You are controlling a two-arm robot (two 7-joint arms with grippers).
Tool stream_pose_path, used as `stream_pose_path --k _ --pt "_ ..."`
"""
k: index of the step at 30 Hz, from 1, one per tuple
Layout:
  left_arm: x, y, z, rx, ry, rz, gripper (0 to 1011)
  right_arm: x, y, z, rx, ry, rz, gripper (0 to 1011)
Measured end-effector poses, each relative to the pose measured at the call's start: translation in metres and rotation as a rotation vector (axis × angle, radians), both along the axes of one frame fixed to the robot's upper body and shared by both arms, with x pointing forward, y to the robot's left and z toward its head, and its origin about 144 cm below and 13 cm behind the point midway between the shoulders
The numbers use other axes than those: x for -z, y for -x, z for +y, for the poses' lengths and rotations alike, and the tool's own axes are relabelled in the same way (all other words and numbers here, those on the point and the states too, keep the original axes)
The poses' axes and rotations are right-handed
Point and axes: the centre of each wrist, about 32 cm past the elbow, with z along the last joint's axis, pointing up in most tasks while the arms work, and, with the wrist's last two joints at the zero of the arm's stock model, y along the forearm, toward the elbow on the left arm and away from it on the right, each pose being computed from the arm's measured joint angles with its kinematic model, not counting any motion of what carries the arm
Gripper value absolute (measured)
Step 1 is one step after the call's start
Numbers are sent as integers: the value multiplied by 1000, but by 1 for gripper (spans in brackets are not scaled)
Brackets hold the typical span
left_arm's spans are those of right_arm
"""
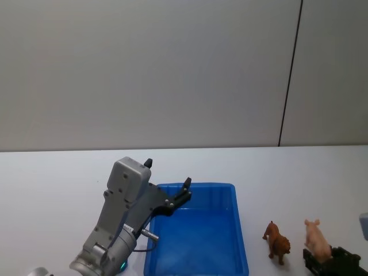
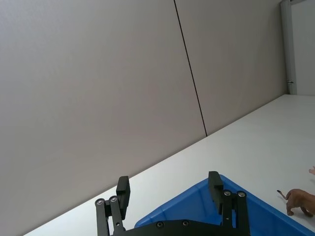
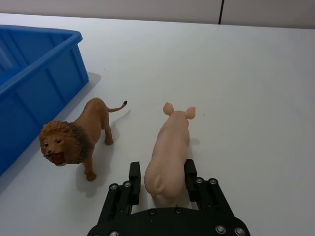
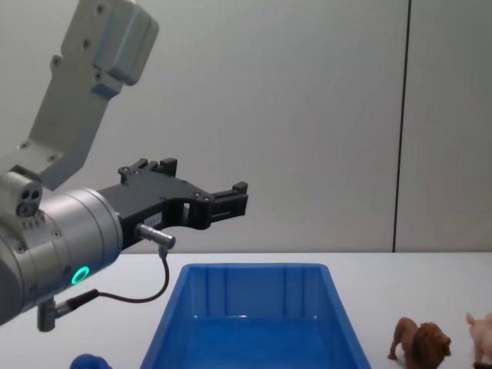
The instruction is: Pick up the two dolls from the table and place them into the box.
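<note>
The pale pink doll (image 3: 170,147) stands on the white table, right of the brown lion doll (image 3: 78,137). My right gripper (image 3: 161,172) is not yet shut on the pink doll's hindquarters, one finger by each flank, with its feet still on the table. In the head view the lion (image 1: 278,241) and the pink doll (image 1: 317,238) are right of the blue box (image 1: 195,186), and my right gripper (image 1: 325,257) is low at the right edge. My left gripper (image 1: 167,172) hangs open and empty above the box's far left corner.
The box (image 4: 254,267) is open-topped with nothing visible inside. White table (image 1: 287,172) stretches behind and to the right of the dolls. A grey panel wall (image 1: 172,69) stands behind the table. My left arm's grey body (image 4: 61,238) rises left of the box.
</note>
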Motion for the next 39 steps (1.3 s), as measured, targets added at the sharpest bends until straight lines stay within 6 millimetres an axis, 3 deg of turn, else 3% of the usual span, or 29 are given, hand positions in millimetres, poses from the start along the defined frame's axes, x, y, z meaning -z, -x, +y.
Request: stream_pose_path --k 3,7,17,25,39 --pt "0 0 0 0 0 0 1001 0 -1 1 3 -2 -3 460" --pt "0 0 0 0 0 0 1001 -1 -1 2 8 1 -20 366" --pt "0 0 0 0 0 0 1001 -15 0 6 6 20 -110 363" --pt "0 0 0 0 0 0 1001 -39 -5 12 -44 21 -208 362" --pt "0 0 0 0 0 0 1001 -80 -29 35 -224 -8 -279 363"
